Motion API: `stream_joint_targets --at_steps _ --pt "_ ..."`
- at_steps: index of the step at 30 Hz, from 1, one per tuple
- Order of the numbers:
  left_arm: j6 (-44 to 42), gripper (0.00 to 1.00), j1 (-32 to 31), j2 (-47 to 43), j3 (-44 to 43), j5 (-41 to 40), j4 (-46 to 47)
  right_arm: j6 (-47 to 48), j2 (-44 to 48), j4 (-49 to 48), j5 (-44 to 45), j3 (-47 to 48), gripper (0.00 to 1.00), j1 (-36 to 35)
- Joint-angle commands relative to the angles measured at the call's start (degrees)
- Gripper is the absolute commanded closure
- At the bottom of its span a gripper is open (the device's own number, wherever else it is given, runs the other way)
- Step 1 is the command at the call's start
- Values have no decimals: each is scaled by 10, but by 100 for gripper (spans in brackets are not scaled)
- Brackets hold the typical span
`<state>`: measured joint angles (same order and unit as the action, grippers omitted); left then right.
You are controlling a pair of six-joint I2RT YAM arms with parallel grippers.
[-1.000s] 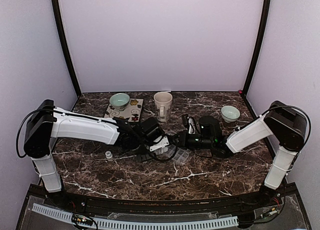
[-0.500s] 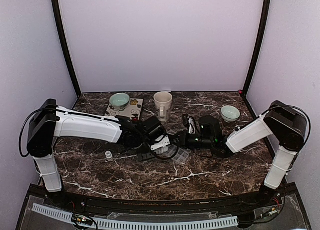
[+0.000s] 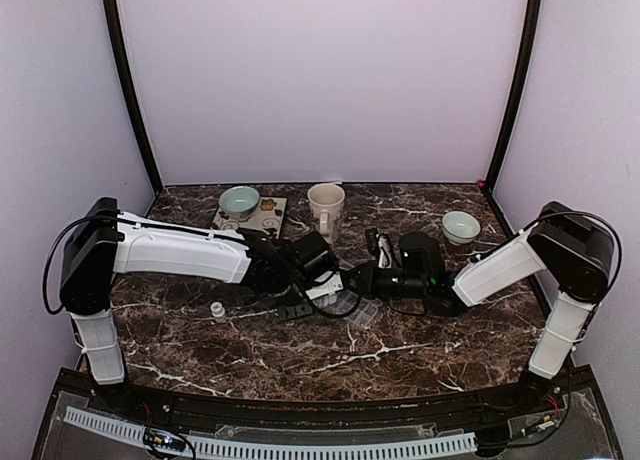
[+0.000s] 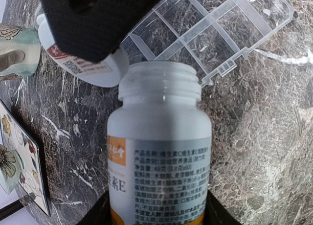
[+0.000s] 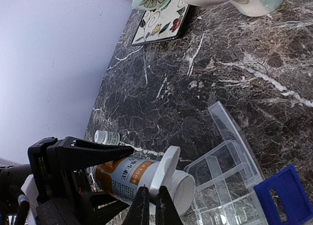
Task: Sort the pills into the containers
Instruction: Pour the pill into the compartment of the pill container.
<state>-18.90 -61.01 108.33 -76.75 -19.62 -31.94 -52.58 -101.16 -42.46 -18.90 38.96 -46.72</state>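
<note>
Though it blurs overhead, wrist views show the bottle (image 4: 159,151) uncapped.

Desk (image 3: 300,355): dark marble w/ white veins. I see a cream mug (image 3: 325,208) upright at back centre. Pale green bowl (image 3: 239,199) back left, at far corner of floral tile (image 3: 264,221). 2nd green bowl (image 3: 460,225) back right, well apart. Small white vial (image 3: 216,309) stands alone, left-centre.

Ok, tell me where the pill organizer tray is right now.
Top view: the pill organizer tray sits mid-table, lid open, by the mouth of the white bottle in the left pincer.
</note>
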Motion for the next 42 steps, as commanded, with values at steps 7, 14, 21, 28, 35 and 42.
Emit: stream_joint_targets --at_steps 7,14,21,28,35,42 --pt "-4 100 -8 8 -38 -15 -31 6 -3 -31 -4 -12 95 2" --pt "-6 100 -10 11 -44 -18 -39 9 0 -29 -1 -14 95 2" --pt "-8 100 -11 14 -53 -20 -45 14 2 -30 2 -14 95 2" --pt "-10 100 -12 20 -66 -22 -56 17 3 -27 -1 -11 95 2" --pt "-11 100 -14 22 -71 -26 -62 18 4 -28 -1 -12 96 2" --pt "-12 100 -19 29 -84 -33 -72 17 5 -31 0 -16 96 2"
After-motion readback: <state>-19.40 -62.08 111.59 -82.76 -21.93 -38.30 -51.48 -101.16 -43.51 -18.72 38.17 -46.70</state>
